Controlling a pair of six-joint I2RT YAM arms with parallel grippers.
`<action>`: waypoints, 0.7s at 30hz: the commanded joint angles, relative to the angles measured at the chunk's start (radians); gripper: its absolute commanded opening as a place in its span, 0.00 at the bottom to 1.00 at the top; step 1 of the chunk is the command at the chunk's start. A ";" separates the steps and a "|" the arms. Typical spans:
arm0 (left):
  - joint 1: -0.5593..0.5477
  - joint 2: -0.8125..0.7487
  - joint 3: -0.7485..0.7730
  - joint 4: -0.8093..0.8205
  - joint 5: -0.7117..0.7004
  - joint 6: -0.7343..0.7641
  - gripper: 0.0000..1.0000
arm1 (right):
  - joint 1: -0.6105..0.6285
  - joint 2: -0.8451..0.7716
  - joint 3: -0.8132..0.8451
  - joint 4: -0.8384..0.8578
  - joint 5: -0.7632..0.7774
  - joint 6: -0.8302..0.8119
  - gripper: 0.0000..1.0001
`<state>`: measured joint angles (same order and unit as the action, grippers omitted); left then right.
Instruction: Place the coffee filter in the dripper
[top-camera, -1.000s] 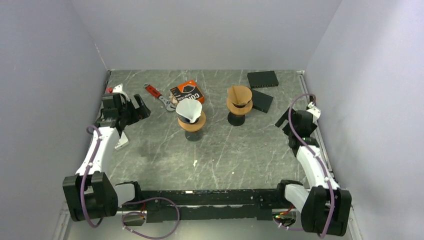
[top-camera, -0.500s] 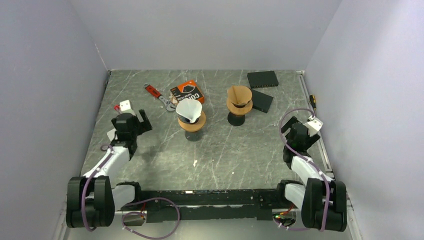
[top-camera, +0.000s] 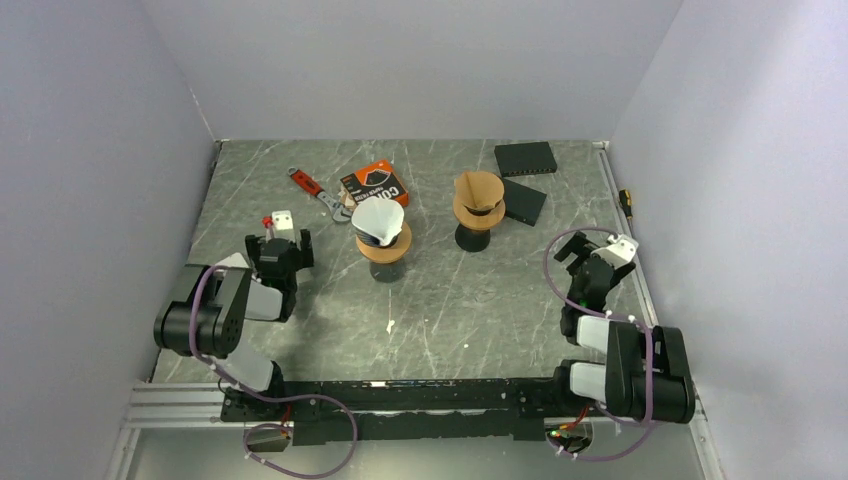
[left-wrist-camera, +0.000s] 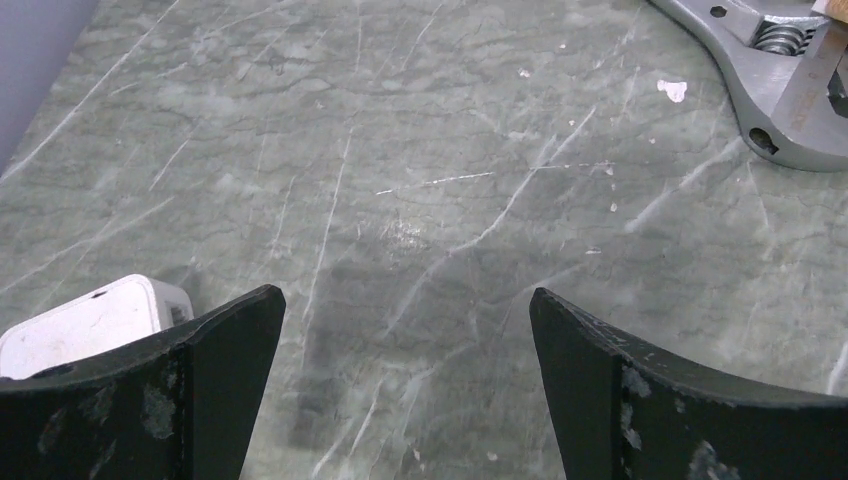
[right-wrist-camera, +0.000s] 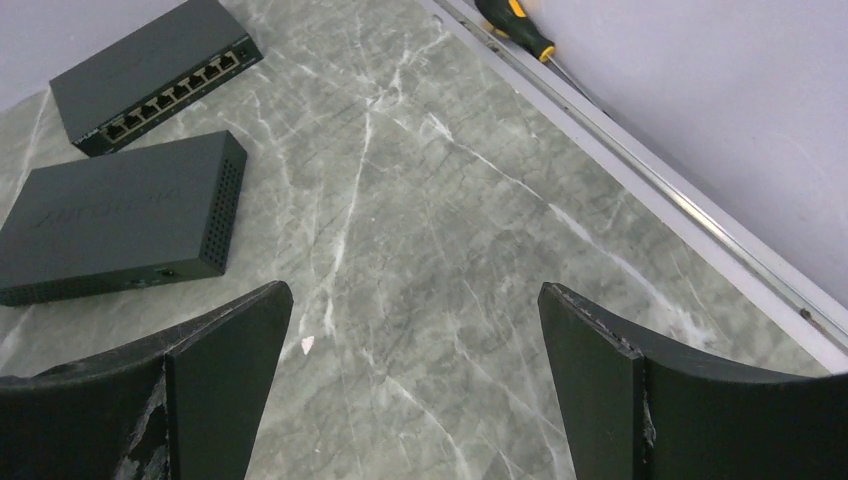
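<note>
1. Step in hand, as judged: the placement looks complete and both arms are folded back at their bases. To do this well, each arm should stay low and away from mid-table so nothing brushes the light paper cone. If the cone's lean is real, a soft press at its rim would settle it better than a pinch.
2. Left gripper (top-camera: 283, 252): near-left, low over the tabletop (top-camera: 450, 300). Its jaws are spread wide. The wrist view shows only bare marble between them, so nothing is held or touched.
3. Right gripper (top-camera: 585, 258): near-right. Its jaws are spread equally wide and empty, with bare tabletop between them.
4. Coffee filter (top-camera: 378, 218): a white paper cone, mouth up, seated in the tan dripper (top-camera: 384, 246) at mid-table, well apart from both grippers. It appears to lean slightly left. How deep it sits cannot be told.
5. Second dripper (top-camera: 478, 205): to the right of the first, on a dark stand, and it holds a brown filter.
6. Far items: an adjustable wrench (top-camera: 318, 195), an orange box (top-camera: 372, 182), a black switch (right-wrist-camera: 120, 215) with a second black switch (right-wrist-camera: 150, 70) behind it, and a screwdriver (right-wrist-camera: 515, 28) by the right rail.
</note>
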<state>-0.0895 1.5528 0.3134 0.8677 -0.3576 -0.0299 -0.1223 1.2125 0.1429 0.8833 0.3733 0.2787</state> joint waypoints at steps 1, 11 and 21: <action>-0.003 0.038 -0.007 0.252 -0.016 0.066 0.99 | 0.008 0.065 -0.034 0.269 -0.065 -0.056 1.00; 0.008 0.116 -0.027 0.369 0.021 0.086 1.00 | 0.061 0.176 -0.018 0.364 -0.091 -0.128 1.00; 0.021 0.093 0.044 0.182 -0.048 0.003 1.00 | 0.101 0.259 0.086 0.254 -0.090 -0.182 1.00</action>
<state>-0.0811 1.6535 0.3080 1.0992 -0.3511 0.0219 -0.0315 1.4639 0.1928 1.1198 0.2859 0.1291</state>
